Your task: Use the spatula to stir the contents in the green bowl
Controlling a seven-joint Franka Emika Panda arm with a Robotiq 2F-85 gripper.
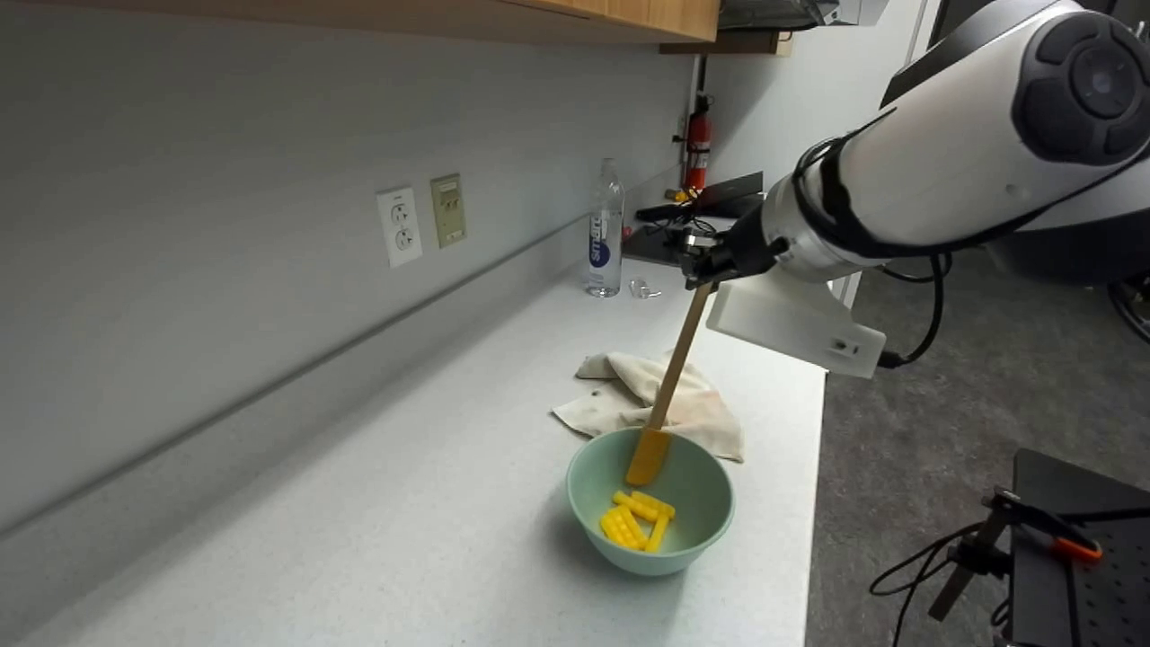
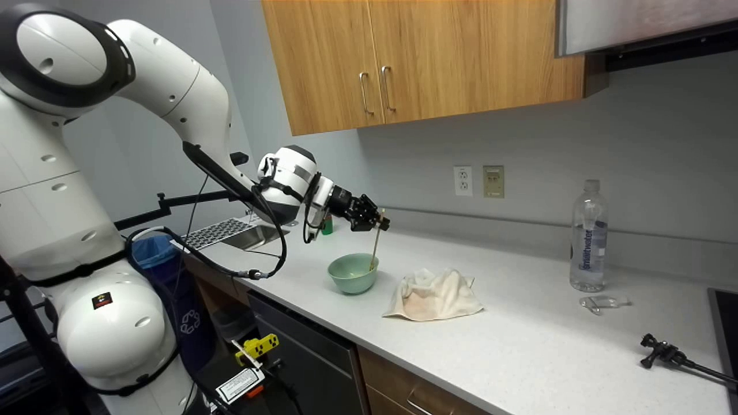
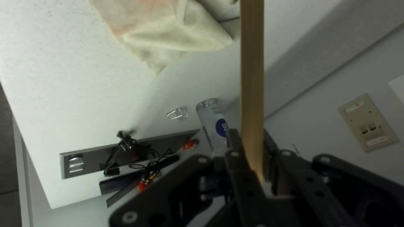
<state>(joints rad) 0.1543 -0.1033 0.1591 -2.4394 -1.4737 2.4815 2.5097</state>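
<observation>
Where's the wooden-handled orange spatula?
In an exterior view, right of centre, the spatula slants from the robot's black hand down into the round green bowl, in front of the crumpled cream cloth.

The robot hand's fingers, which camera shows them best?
The wrist view. The fingers are biggest there, one on each side of the spatula's wooden handle, though slightly blurry. In both exterior views the hand is a smaller dark shape near the top of the handle, its fingers hard to tell apart.
</observation>
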